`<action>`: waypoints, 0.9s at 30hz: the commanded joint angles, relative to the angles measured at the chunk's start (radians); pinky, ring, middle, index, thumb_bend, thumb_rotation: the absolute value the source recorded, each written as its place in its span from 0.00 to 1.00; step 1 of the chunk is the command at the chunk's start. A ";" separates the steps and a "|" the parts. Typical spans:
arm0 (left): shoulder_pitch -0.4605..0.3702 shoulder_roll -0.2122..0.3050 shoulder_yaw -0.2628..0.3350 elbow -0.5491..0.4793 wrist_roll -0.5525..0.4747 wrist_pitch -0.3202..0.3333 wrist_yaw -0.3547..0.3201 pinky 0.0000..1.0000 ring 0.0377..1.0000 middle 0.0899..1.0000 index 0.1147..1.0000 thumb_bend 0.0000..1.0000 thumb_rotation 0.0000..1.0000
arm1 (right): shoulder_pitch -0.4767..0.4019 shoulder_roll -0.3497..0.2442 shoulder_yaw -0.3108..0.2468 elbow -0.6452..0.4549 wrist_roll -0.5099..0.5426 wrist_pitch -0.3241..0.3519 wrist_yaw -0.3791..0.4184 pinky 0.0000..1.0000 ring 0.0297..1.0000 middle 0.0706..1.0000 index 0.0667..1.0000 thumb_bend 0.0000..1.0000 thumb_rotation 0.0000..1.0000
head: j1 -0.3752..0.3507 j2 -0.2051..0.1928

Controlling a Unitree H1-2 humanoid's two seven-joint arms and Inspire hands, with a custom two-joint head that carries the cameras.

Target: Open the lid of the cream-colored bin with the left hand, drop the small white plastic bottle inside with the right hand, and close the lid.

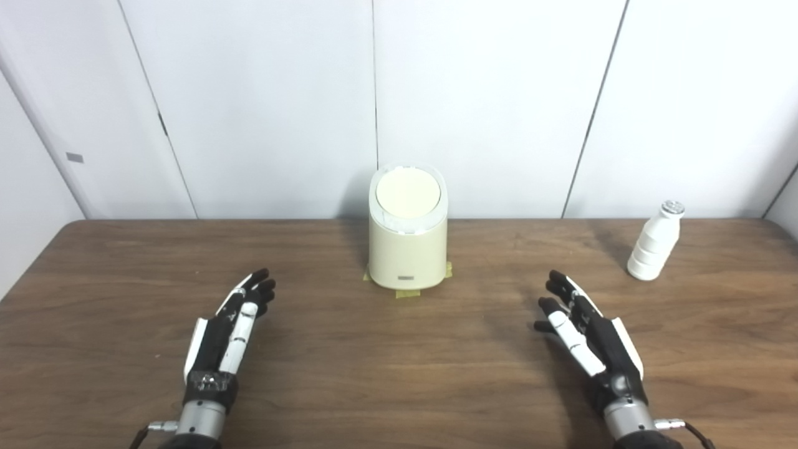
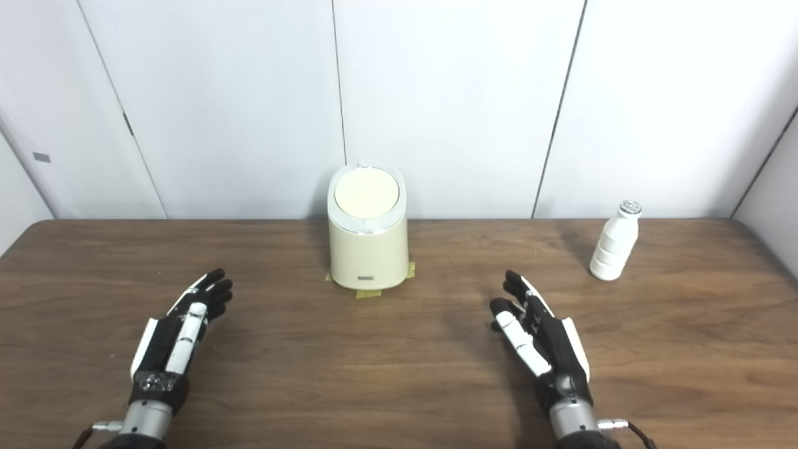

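The cream-colored bin (image 1: 408,240) stands upright at the back middle of the wooden table (image 1: 399,374), and its round lid (image 1: 408,192) is closed. The small white plastic bottle (image 1: 654,243) with a silver cap stands upright at the back right. My left hand (image 1: 230,333) rests open and empty at the front left, well short of the bin. My right hand (image 1: 586,337) rests open and empty at the front right, nearer to me and left of the bottle.
Yellow tape strips (image 1: 408,292) stick out from under the bin's base. White wall panels (image 1: 499,93) stand right behind the table's far edge. Bare wood lies between the two hands and the bin.
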 commanded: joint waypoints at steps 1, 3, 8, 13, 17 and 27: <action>0.041 0.000 -0.005 0.064 0.004 -0.004 0.000 0.90 0.86 0.85 0.89 0.44 0.84 | -0.039 -0.002 -0.004 -0.035 -0.002 -0.016 -0.005 0.69 0.84 0.90 0.88 0.45 0.66 | -0.001 0.001; 0.041 0.001 -0.005 0.064 0.005 -0.006 -0.001 0.90 0.86 0.85 0.89 0.45 0.84 | -0.040 -0.001 -0.005 -0.035 -0.001 -0.015 -0.004 0.69 0.84 0.90 0.88 0.45 0.65 | 0.000 0.002; 0.042 -0.001 -0.007 0.055 0.009 0.009 0.002 0.90 0.86 0.85 0.89 0.44 0.83 | -0.040 -0.005 -0.003 -0.034 -0.005 -0.018 -0.004 0.69 0.84 0.90 0.88 0.45 0.66 | -0.001 0.003; 0.040 -0.004 -0.007 0.058 0.006 0.007 0.002 0.90 0.86 0.84 0.89 0.42 0.82 | -0.040 -0.005 -0.007 -0.035 0.006 -0.013 0.000 0.69 0.84 0.90 0.88 0.45 0.66 | 0.000 0.004; 0.040 -0.003 -0.007 0.059 0.002 0.004 -0.001 0.89 0.85 0.84 0.89 0.41 0.80 | -0.039 -0.006 -0.006 -0.036 0.003 -0.014 -0.001 0.69 0.84 0.90 0.88 0.45 0.66 | 0.000 0.004; 0.056 -0.005 -0.011 0.015 0.024 0.032 0.010 0.87 0.86 0.85 0.90 0.41 0.67 | -0.030 -0.004 -0.009 -0.062 0.005 0.009 -0.003 0.69 0.84 0.89 0.87 0.46 0.65 | -0.024 0.006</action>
